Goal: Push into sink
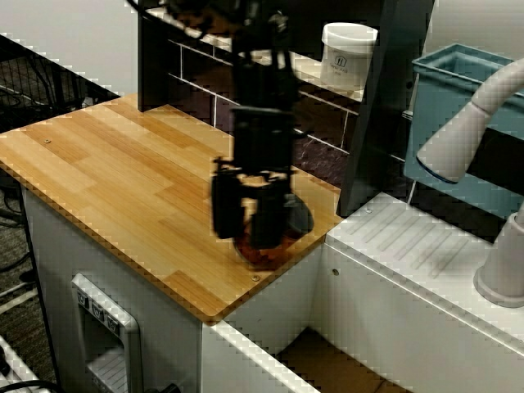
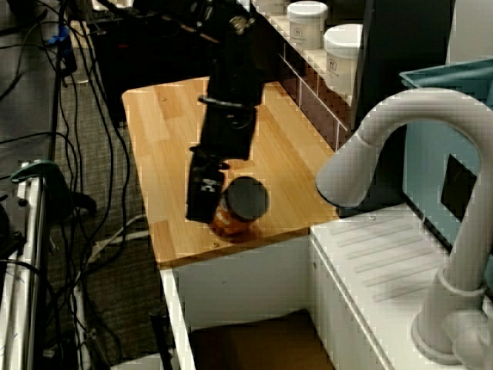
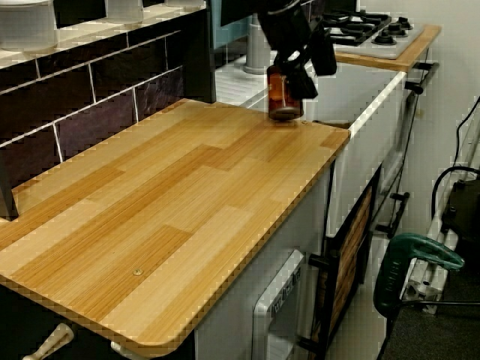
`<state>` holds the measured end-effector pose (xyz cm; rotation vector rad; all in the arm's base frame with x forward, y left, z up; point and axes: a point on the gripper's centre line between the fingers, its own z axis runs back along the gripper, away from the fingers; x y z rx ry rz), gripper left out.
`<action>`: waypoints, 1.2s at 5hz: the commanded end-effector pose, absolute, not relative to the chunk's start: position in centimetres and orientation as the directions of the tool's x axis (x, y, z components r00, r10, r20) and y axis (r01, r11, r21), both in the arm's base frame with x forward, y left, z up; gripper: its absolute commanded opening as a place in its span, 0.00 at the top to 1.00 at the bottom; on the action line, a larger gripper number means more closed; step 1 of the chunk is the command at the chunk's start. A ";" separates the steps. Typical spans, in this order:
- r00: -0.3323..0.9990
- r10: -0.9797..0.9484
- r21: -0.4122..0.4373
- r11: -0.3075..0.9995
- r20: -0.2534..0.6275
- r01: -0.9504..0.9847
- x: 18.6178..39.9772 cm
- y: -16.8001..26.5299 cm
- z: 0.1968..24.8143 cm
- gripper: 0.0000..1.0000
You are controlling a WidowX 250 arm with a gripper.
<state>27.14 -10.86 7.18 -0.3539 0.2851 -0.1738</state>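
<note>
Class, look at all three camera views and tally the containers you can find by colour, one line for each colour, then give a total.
Amber-brown jar with a dark lid, at the gripper on the wooden counter: 1
White tubs on the back ledge: 3
Teal plastic tub beside the faucet: 1
Total: 5

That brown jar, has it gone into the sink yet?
Not yet. The brown jar is tipped toward the sink on the wooden counter, already near the corner next to the sink. The claw is right against it; whether it grips or only nudges it isn't clear. Left: sliding it over the edge into the basin.
</note>
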 end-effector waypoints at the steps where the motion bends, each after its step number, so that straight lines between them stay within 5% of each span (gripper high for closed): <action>1: 0.953 -0.198 -0.380 0.919 -0.229 0.100 27.4 -9.5 8.7 0.00; 6: 0.954 -0.174 -0.385 0.920 -0.245 0.069 28.0 -7.7 8.2 0.00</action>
